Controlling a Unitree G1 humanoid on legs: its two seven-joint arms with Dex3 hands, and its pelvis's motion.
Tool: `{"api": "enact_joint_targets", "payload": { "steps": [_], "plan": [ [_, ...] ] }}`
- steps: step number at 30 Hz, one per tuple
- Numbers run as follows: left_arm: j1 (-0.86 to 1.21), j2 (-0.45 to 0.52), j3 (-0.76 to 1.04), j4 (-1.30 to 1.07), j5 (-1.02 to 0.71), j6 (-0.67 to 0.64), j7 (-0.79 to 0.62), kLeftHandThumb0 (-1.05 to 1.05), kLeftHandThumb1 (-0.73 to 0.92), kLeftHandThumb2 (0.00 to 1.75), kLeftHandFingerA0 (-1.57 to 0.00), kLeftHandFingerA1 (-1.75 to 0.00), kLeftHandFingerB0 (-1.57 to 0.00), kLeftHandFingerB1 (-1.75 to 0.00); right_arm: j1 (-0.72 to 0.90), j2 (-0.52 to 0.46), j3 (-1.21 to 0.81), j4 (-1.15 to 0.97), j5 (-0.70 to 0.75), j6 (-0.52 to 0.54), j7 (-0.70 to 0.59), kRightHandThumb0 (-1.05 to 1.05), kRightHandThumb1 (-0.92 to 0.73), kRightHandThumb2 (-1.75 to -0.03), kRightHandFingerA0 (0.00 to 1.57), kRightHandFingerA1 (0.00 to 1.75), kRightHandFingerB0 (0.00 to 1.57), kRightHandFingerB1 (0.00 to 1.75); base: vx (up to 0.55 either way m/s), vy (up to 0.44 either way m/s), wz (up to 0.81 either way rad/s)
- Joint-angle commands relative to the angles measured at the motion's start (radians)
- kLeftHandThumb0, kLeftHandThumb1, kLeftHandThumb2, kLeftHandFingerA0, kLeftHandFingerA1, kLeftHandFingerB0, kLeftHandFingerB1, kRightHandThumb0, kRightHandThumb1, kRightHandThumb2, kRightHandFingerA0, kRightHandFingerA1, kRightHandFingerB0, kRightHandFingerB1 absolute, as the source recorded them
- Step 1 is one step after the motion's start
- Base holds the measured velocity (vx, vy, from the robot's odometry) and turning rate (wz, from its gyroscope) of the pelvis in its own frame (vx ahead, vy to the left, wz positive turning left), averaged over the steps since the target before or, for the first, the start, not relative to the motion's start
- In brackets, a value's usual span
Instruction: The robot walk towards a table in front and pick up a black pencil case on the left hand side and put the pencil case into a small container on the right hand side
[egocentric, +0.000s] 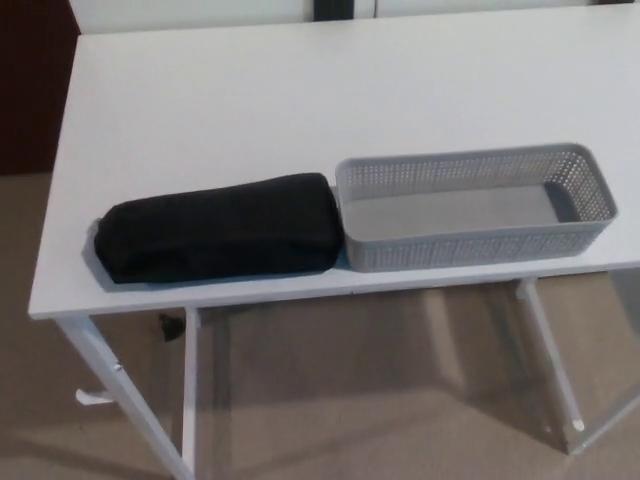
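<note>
A black soft pencil case (220, 228) lies lengthwise near the front edge of the white table (300, 100), on its left side. Directly to its right stands a grey perforated plastic basket (475, 208), long and shallow, with nothing inside; the case's right end touches or nearly touches the basket's left wall. Neither of my hands nor any arm shows in the head view.
The table's white legs (190, 390) and a crossbar stand below the front edge over beige carpet (350, 400). A dark panel (30, 90) is at the far left. A small black object (170, 326) lies on the floor under the table's left side.
</note>
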Motion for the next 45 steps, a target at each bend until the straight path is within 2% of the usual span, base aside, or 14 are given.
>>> {"api": "enact_joint_targets", "payload": {
  "steps": [1, 20, 21, 24, 25, 26, 27, 28, 32, 36, 38, 39, 41, 45],
  "plan": [
    [0.003, 0.008, -0.003, 0.000, 0.012, -0.017, 0.004, -0.15, 0.41, 0.86, -0.25, -0.56, -0.13, -0.49, -0.001, -0.015, 0.002, 0.002, -0.010, 0.017, -0.018, -0.37, -0.60, -0.58, 0.49, 0.39, 0.48, 0.37, 0.00, 0.000, 0.00],
    [0.015, 0.006, 0.016, -0.018, -0.007, -0.009, 0.015, -0.14, 0.39, 0.85, -0.26, -0.56, -0.13, -0.49, 0.001, -0.011, 0.007, 0.016, -0.014, 0.010, -0.023, -0.36, -0.60, -0.58, 0.48, 0.40, 0.48, 0.38, 0.00, -0.023, 0.02],
    [0.089, -0.006, 0.031, -0.162, -0.034, -0.052, 0.000, -0.21, 0.52, 0.57, -0.26, -0.43, -0.22, -0.34, -0.005, -0.012, -0.004, 0.027, -0.001, 0.009, -0.015, -0.35, -0.60, -0.58, 0.48, 0.40, 0.48, 0.39, 0.00, 0.000, 0.00],
    [0.221, 0.005, 0.016, -0.466, -0.063, -0.077, -0.081, -0.23, 0.49, 0.56, -0.19, -0.42, -0.19, -0.32, -0.008, -0.016, -0.010, 0.011, 0.007, 0.011, -0.009, -0.37, -0.59, -0.58, 0.50, 0.41, 0.48, 0.39, 0.00, 0.000, 0.00],
    [0.298, 0.038, 0.001, -0.637, -0.113, -0.092, -0.179, -0.25, 0.47, 0.56, -0.17, -0.42, -0.19, -0.33, -0.015, -0.016, -0.010, 0.021, 0.007, 0.008, -0.008, -0.36, -0.59, -0.58, 0.51, 0.41, 0.49, 0.39, 0.00, 0.000, 0.00],
    [0.386, 0.105, -0.013, -0.838, -0.204, -0.052, -0.301, -0.15, 0.26, 0.77, -0.21, -0.53, -0.22, -0.51, -0.021, -0.017, -0.004, 0.033, 0.000, 0.008, -0.008, -0.38, -0.59, -0.58, 0.50, 0.41, 0.48, 0.38, 0.00, 0.000, 0.00],
    [0.463, 0.172, -0.024, -1.021, -0.295, 0.006, -0.410, -0.15, 0.26, 0.77, -0.21, -0.53, -0.22, -0.51, -0.026, -0.019, 0.003, 0.042, -0.008, 0.008, -0.008, -0.38, -0.59, -0.58, 0.50, 0.41, 0.48, 0.38, 0.00, 0.000, 0.00],
    [0.504, 0.216, -0.026, -1.129, -0.388, 0.007, -0.508, -0.23, 0.41, 0.55, -0.25, -0.44, -0.26, -0.37, -0.028, -0.022, 0.008, 0.042, -0.014, 0.015, -0.013, -0.39, -0.59, -0.57, 0.50, 0.40, 0.49, 0.38, 0.00, 0.000, 0.00],
    [0.652, 0.339, 0.065, -1.557, -0.668, 0.010, -0.641, -0.39, 0.38, 0.51, -0.32, -0.41, -0.30, -0.34, -0.021, -0.018, 0.005, 0.008, -0.010, 0.023, -0.029, -0.36, -0.61, -0.58, 0.50, 0.41, 0.49, 0.38, 0.00, 0.000, 0.00],
    [0.636, 0.346, 0.269, -1.892, -0.931, -0.041, -0.591, -0.48, 0.26, 0.59, -0.27, -0.48, -0.29, -0.40, -0.040, -0.018, -0.002, 0.024, -0.002, 0.048, -0.033, -0.36, -0.61, -0.58, 0.49, 0.41, 0.47, 0.38, 0.00, 0.000, 0.00],
    [0.573, 0.356, 0.346, -1.948, -1.002, -0.031, -0.546, -0.53, 0.26, 0.61, -0.26, -0.48, -0.28, -0.40, -0.045, -0.019, -0.007, 0.041, 0.003, 0.031, -0.029, -0.36, -0.61, -0.58, 0.49, 0.41, 0.48, 0.38, 0.00, 0.000, 0.00],
    [0.543, 0.365, 0.374, -1.959, -1.025, -0.026, -0.533, -0.55, 0.36, 0.52, -0.29, -0.46, -0.28, -0.35, -0.044, -0.018, -0.009, 0.040, 0.006, 0.026, -0.025, -0.36, -0.61, -0.58, 0.49, 0.42, 0.47, 0.39, 0.00, 0.000, 0.00],
    [0.416, 0.409, 0.450, -2.001, -1.092, -0.010, -0.425, -0.50, 0.30, 0.51, -0.36, -0.45, -0.32, -0.37, -0.050, -0.017, -0.014, 0.047, 0.012, 0.026, -0.024, -0.36, -0.60, -0.58, 0.51, 0.42, 0.48, 0.38, 0.00, 0.000, 0.00],
    [0.169, 0.465, 0.454, -1.995, -1.213, 0.047, -0.286, -0.54, 0.28, 0.51, -0.32, -0.47, -0.33, -0.32, -0.061, -0.015, -0.016, 0.048, 0.014, 0.041, -0.028, -0.34, -0.60, -0.58, 0.50, 0.41, 0.49, 0.38, 0.00, 0.000, 0.00]
  ]
}}
